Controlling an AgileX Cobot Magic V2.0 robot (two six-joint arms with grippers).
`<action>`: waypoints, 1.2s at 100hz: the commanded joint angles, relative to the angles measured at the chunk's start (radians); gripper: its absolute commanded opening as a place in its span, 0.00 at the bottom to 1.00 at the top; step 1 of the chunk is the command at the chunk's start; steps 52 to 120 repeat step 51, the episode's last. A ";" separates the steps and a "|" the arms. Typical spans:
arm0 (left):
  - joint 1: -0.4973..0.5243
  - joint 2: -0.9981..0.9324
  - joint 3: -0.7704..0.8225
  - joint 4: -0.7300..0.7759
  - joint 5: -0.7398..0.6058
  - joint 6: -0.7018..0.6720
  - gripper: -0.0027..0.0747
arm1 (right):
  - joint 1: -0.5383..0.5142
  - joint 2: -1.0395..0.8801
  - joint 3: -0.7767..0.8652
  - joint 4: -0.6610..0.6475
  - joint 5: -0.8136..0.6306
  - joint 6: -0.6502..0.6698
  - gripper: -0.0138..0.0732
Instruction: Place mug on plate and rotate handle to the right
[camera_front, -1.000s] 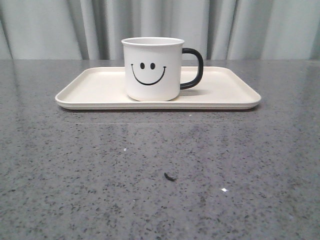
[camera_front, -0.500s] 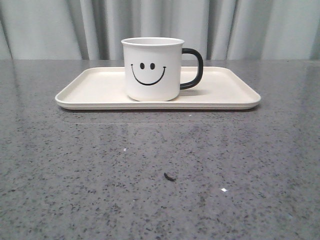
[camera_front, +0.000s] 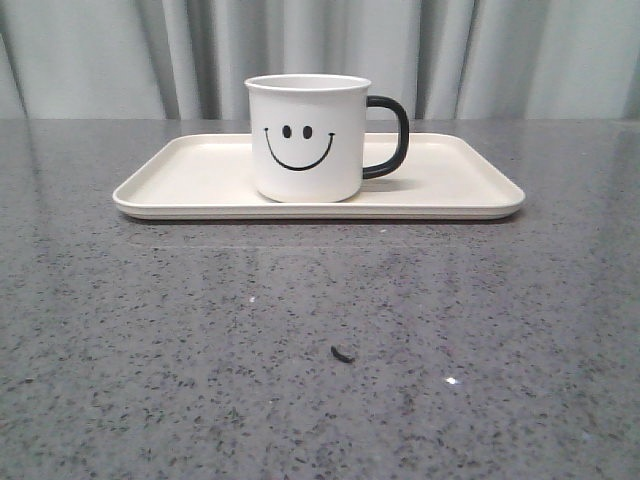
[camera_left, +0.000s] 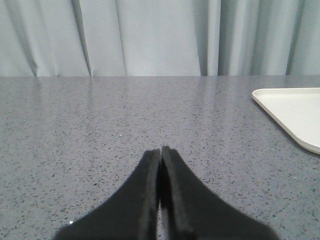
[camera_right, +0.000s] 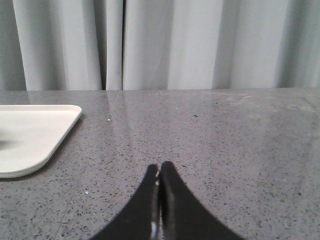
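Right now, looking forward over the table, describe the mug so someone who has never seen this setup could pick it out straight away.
On the grey speckled stone table, find the flat cream-white rectangular plate near the curtain. Standing upright near its middle is the white cylindrical mug, the only thing on the plate. A black smiley face faces the camera, and its glossy black loop handle points right.

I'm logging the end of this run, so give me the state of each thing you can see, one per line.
mug: upright on the plate, smiley facing the camera
handle: pointing right
plate: flat on the table, carrying the mug
left gripper: shut, empty, off the plate
right gripper: shut, empty, off the plate
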 joint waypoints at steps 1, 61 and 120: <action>0.003 -0.033 0.003 -0.011 -0.074 -0.007 0.01 | -0.006 -0.020 0.000 -0.011 -0.073 -0.001 0.09; 0.003 -0.033 0.003 -0.011 -0.074 -0.007 0.01 | -0.006 -0.020 0.000 -0.011 -0.073 -0.001 0.09; 0.003 -0.033 0.003 -0.011 -0.074 -0.007 0.01 | -0.006 -0.020 0.000 -0.011 -0.073 -0.001 0.09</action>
